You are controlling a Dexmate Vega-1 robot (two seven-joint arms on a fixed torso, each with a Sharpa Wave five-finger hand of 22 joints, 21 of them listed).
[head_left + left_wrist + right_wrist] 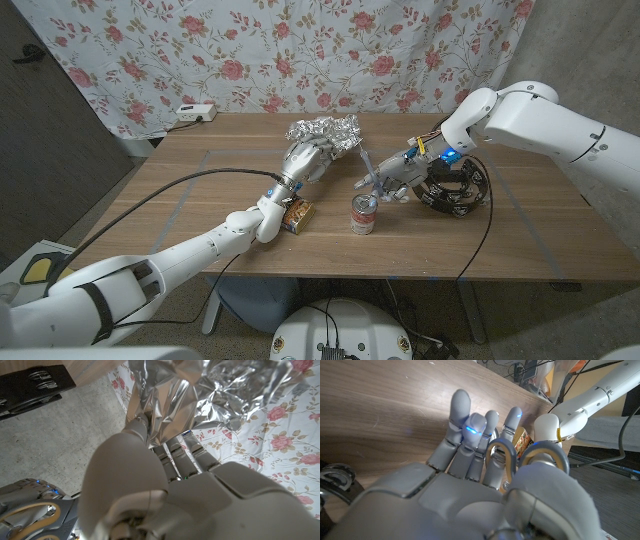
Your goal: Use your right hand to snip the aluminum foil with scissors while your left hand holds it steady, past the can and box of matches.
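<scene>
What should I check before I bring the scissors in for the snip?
1. Left hand holds the aluminum foil: ok, foil is off the table.
2. Right hand grips the scissors: ok, fingers through the handle loops in the right wrist view.
3. Blades open: cannot tell.
4. Blades at the foil's edge: ok, they reach it.
5. Can and box of matches clear of the cut: ok, both sit nearer the robot.
</scene>
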